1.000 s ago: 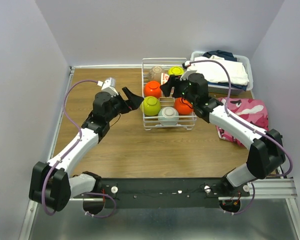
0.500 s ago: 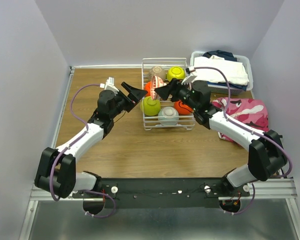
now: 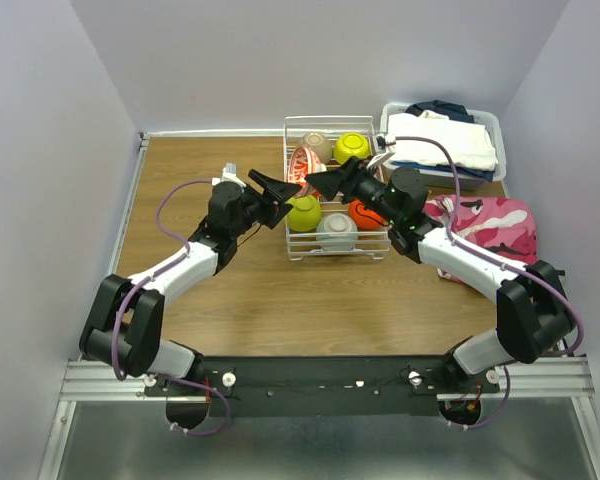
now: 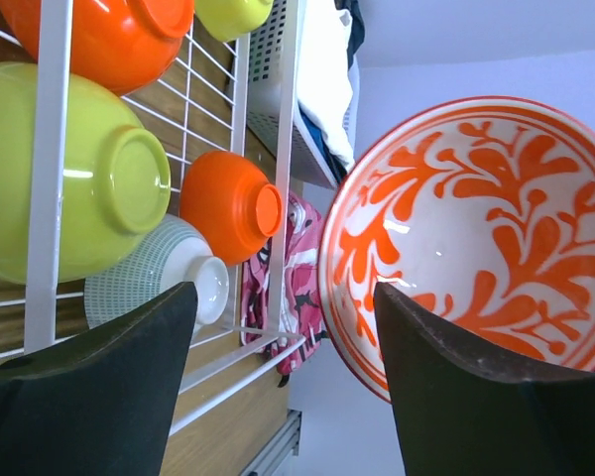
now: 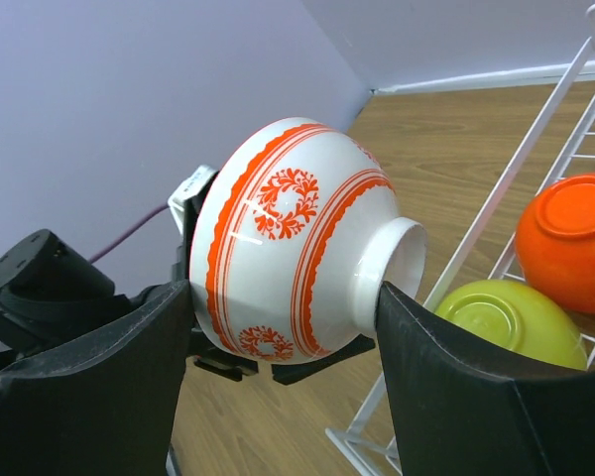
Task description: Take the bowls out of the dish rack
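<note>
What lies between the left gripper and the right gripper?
The red-patterned white bowl, held in the right gripper, its opening toward the left gripper. The right wrist view shows it best.

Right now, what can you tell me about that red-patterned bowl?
The patterned bowl is glossy white, ceramic-looking, with orange-red bands and wreaths outside, leafy scrolls inside, and a plain foot. It hangs tipped sideways in the air over the left edge of the dish rack, pinched rim to foot by the right arm's jaws.
</note>
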